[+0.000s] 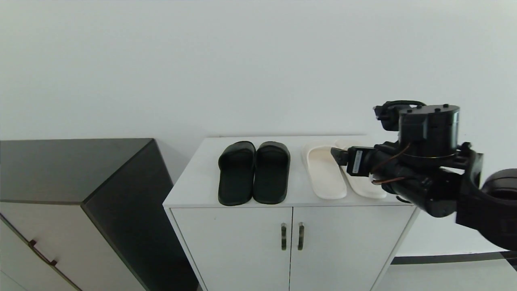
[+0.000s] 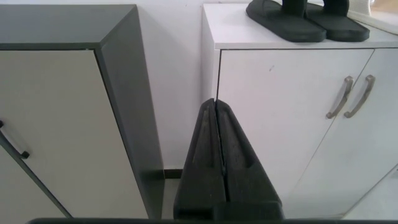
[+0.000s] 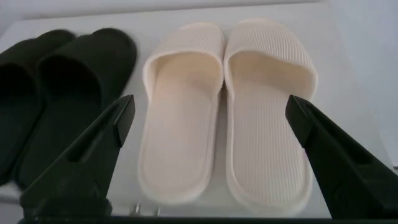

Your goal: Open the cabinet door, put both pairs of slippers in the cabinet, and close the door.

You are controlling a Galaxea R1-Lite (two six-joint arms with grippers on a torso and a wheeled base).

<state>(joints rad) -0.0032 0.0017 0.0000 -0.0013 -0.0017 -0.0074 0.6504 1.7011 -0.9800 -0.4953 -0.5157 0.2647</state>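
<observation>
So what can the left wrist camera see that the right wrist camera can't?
Left wrist view, not the right wrist view: the white cabinet's closed doors from the front, a dark cabinet beside them, and the left claw, shut. Right wrist view, not the left: the cream slippers seen whole from above, side by side, with the right claw open close to them. Both: the black slippers standing on the white cabinet's top.
</observation>
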